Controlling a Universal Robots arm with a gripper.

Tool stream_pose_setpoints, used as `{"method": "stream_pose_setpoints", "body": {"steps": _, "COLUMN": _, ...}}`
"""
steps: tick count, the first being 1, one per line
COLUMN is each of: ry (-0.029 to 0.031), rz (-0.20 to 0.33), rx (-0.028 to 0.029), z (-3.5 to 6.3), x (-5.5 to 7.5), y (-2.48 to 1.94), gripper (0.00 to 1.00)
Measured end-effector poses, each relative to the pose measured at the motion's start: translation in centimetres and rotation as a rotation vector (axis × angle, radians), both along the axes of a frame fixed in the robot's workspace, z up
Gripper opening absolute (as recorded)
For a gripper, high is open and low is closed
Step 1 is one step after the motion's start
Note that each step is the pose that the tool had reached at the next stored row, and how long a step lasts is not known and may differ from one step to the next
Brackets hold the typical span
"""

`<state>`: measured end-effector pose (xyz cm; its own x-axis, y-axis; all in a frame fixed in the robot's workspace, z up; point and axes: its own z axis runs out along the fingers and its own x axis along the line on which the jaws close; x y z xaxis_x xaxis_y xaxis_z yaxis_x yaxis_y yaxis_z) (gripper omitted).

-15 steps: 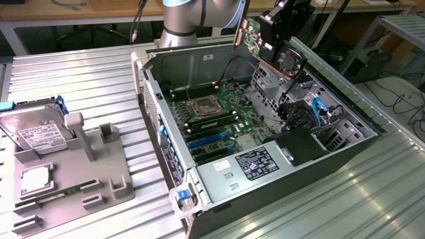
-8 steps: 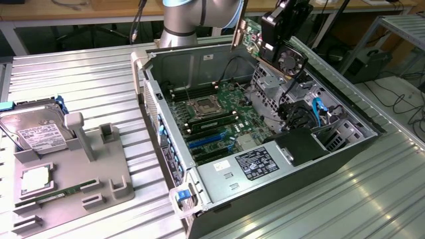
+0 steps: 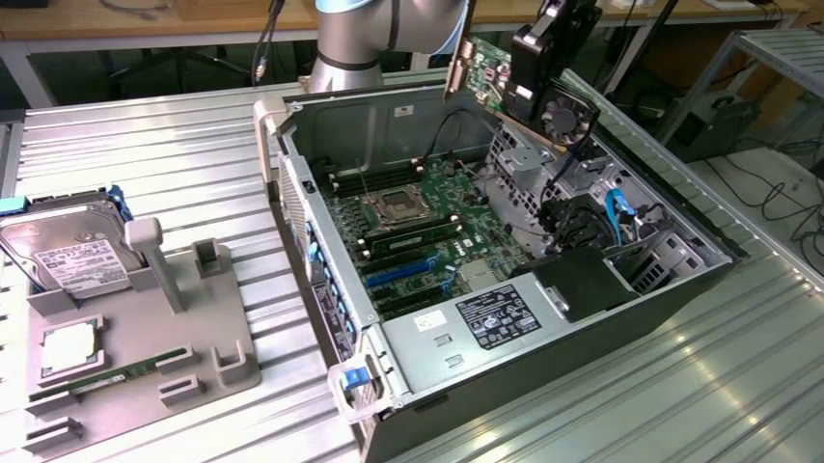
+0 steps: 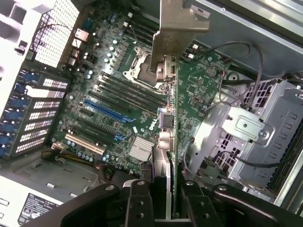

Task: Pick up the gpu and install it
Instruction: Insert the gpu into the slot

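Now: carrying step, gpu [image 3: 493, 66] hangs edge-down above the open case [image 3: 386, 121].
Gripper [image 4: 163, 191]: clenched on the gpu.
Need: likely squaring the card edge over a motherboard [image 3: 425, 217] slot.

a small white part [image 4: 164, 118] above the motherboard [image 4: 113, 94] seemed to read "dell"; print on the power supply label [image 3: 493, 315] and the hard drive label [image 3: 77, 265] was too small to read

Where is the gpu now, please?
The gpu is held in the pincer, in the air above the open computer case toward the exterior view's right, over the motherboard's edge beside the drive cage.
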<state>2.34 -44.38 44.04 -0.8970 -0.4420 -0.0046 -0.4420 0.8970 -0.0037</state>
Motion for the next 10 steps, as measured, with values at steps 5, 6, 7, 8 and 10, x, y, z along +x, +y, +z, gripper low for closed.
{"method": "stream_pose_setpoints", "body": {"steps": 5, "ry": 0.0000, "rz": 0.066, "rx": 0.0001, "z": 0.00, "x": -0.02, "y": 0.00, "gripper": 0.28}}
{"method": "stream_pose_setpoints", "body": {"steps": 6, "ry": 0.0000, "rz": 0.079, "rx": 0.0001, "z": 0.00, "x": -0.02, "y": 0.00, "gripper": 0.28}}
{"method": "stream_pose_setpoints", "body": {"steps": 7, "ry": 0.0000, "rz": 0.092, "rx": 0.0000, "z": 0.00, "x": -0.02, "y": 0.00, "gripper": 0.28}}
{"method": "stream_pose_setpoints", "body": {"steps": 8, "ry": 0.0000, "rz": 0.105, "rx": 0.0000, "z": 0.00, "x": -0.03, "y": 0.00, "gripper": 0.28}}
{"method": "stream_pose_setpoints", "body": {"steps": 10, "ry": 0.0000, "rz": 0.136, "rx": 0.0001, "z": 0.00, "x": -0.03, "y": 0.00, "gripper": 0.28}}
